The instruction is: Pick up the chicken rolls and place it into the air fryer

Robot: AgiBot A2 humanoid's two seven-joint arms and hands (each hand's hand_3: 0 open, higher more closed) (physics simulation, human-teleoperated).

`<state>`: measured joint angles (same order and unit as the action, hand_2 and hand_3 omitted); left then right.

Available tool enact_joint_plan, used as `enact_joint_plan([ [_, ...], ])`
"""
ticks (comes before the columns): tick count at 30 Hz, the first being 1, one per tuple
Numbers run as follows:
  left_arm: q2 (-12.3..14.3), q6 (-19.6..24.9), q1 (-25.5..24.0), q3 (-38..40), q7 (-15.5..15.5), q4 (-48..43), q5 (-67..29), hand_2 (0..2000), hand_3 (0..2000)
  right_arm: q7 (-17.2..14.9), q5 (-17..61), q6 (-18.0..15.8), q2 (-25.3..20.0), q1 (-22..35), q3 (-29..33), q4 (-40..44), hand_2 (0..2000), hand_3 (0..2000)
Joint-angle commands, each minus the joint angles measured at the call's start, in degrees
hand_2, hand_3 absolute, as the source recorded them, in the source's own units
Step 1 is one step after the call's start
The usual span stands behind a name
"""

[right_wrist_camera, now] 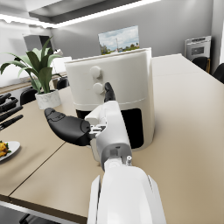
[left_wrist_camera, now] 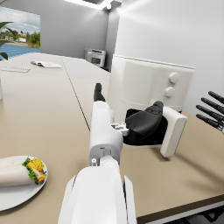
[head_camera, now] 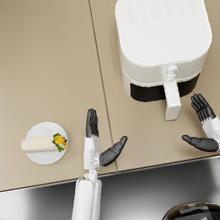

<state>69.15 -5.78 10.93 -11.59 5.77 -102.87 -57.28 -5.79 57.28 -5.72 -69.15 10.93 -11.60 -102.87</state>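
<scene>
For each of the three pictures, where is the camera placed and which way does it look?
Head view: from the head, steeply down at table; both arms show.
Left wrist view: along left forearm, past left hand toward air fryer.
Right wrist view: along right forearm, past right hand.
All three share the air fryer; chicken roll too.

No readable text, labels or numbers; faint marks on air fryer [head_camera: 162, 27] top illegible.
</scene>
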Motion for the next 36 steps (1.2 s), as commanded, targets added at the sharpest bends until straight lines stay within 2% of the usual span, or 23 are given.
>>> enact_joint_plan([
  [1, 0.0, 0.0, 0.0, 0.0, 0.0, 0.0, 0.0, 0, 0, 0.0, 0.0, 0.0, 0.0, 0.0, 0.0, 0.0, 0, 0],
  [22, 0.0, 0.0, 0.0, 0.0, 0.0, 0.0, 0.0, 0, 0, 0.0, 0.0, 0.0, 0.0, 0.0, 0.0, 0.0, 0, 0],
  [23, 0.06, 0.0, 0.11, -1.71, 0.0, 0.94, 0.0, 0, 0, 0.0, 0.0, 0.0, -0.06, 0.1, -1.72, 0.93, 0, 0],
  [25, 0.17, 2.81, -0.35, -0.83, -2.8, 0.47, 0.0, 0, 0, 2.81, 0.0, 2.78, -0.38, 0.02, -1.45, 0.93, 0, 0],
  [27, 0.58, 4.25, -0.31, 1.05, -4.24, -0.98, 0.0, 0, 0, 4.26, 0.0, 4.21, -1.32, 1.03, -0.69, 0.95, 0, 0],
  [33, 1.58, 5.57, -0.2, 8.06, -5.56, -1.53, 0.0, 0, 0, 5.58, -0.01, 5.51, -3.2, 2.77, 1.02, 1.96, 0, 0],
  [36, 1.92, 5.7, -0.5, 11.2, -5.69, -1.58, -7.59, 0, 0, 5.71, 7.59, 5.64, -3.72, 2.82, 0.83, 2.43, 0, 0],
])
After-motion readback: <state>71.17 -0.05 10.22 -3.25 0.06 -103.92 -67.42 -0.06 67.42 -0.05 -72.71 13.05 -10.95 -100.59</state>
